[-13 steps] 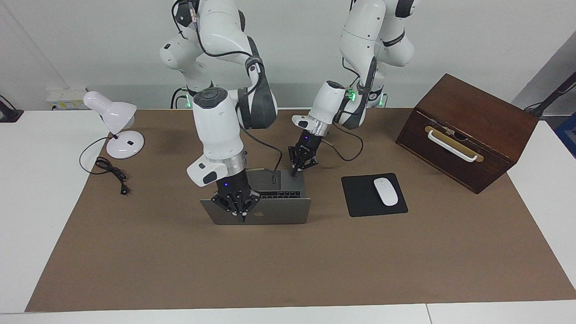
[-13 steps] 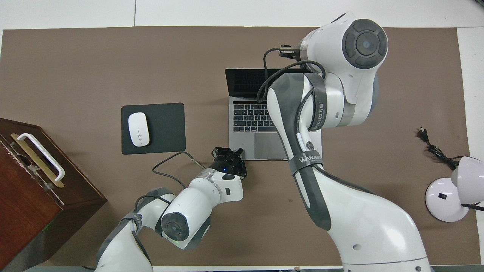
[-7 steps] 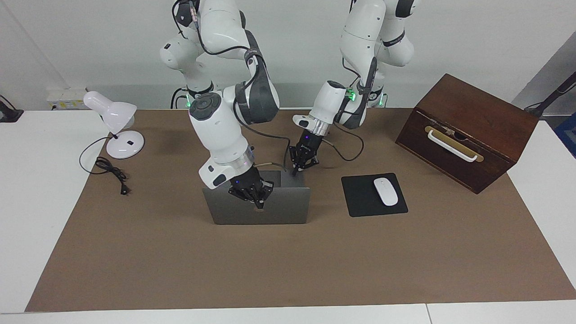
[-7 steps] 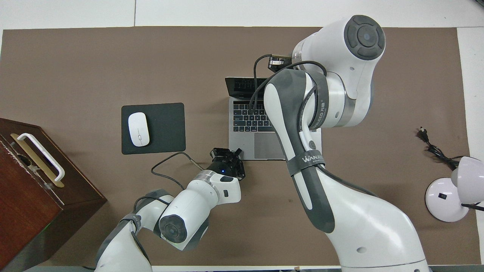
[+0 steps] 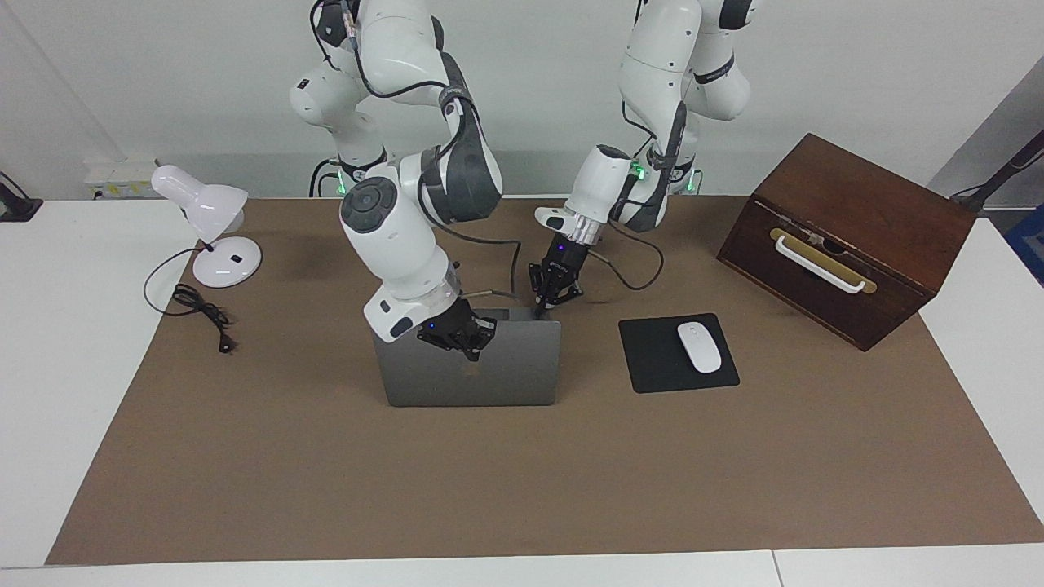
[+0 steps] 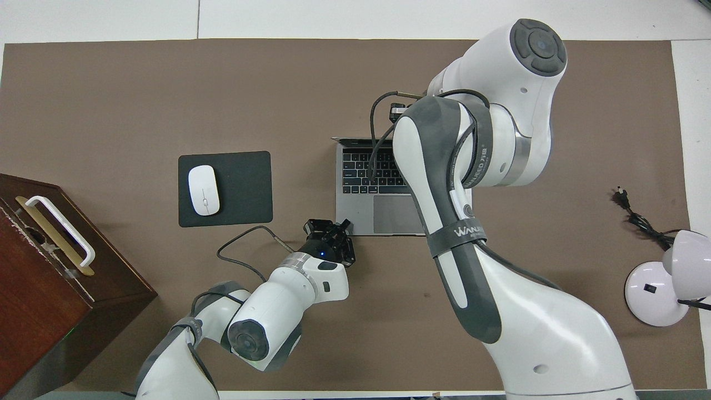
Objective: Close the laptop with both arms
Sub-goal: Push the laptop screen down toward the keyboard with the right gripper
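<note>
White arms (image 6: 516,311), grey joints; black cables (image 5: 632,269).

Laptops: one laptop (image 5: 469,371) sitting on the bench (image 5: 522,481)
Arms: two, each carrying one gripper
Mice: one mouse (image 5: 700,347)
Mouse pads: one mouse pad (image 5: 652,359)
Lamps: one lamp (image 5: 214,236)
Wooden boxes: one wooden box (image 5: 848,236)

- laptop (image 5: 469,379): silver-grey lid, black keys, grey trackpad
- arms: white shells, dark grey joint sections, silver wrist rings
- right gripper (image 5: 471,352) and left gripper (image 5: 540,308): black
- table cover (image 5: 522,473): plain brown
- mouse pad (image 5: 652,359): black
- mouse (image 5: 699,347): white
- wooden box (image 5: 848,236): dark brown, white handle
- lamp (image 5: 208,232): white, black cord
</note>
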Robot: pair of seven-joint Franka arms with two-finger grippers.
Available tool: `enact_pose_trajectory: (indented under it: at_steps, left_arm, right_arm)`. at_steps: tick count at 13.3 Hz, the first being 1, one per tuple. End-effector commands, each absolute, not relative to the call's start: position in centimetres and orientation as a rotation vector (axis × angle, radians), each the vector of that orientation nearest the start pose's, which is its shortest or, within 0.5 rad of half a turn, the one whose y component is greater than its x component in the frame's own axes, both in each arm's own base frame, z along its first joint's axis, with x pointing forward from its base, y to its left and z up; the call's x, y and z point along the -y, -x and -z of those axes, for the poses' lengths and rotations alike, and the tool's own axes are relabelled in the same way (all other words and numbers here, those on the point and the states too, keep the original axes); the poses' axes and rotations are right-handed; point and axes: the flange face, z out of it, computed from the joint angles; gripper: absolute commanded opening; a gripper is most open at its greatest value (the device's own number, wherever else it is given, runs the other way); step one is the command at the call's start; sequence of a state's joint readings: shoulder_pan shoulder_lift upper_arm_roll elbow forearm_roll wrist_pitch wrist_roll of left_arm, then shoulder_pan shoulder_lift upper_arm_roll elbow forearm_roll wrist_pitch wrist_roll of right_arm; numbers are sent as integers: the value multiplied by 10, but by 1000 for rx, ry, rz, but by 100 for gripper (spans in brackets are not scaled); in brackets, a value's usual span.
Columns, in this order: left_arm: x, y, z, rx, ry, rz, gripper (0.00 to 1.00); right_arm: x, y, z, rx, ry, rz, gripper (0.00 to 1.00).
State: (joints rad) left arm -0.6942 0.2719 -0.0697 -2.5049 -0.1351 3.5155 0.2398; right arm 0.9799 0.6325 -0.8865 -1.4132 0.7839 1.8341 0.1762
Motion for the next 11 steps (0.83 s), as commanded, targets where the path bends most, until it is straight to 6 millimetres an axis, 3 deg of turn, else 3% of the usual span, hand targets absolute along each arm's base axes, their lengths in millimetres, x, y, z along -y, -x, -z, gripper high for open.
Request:
enact_pose_trajectory:
  at_steps: [1,4,11]
  left_arm:
    - [320,-373,-239,-1297,2858,1030,0]
    - [318,-368,-235,-1292,2868,1008,0]
    - [319,-360,-230,-1248,2912,981,0]
  right_arm:
    - [-244,-639,-427,-287,2795,-157,0]
    - [-229,-626,-411,-328,2772,-245,0]
    - [-227,-606,-380,-353,2784,-330,0]
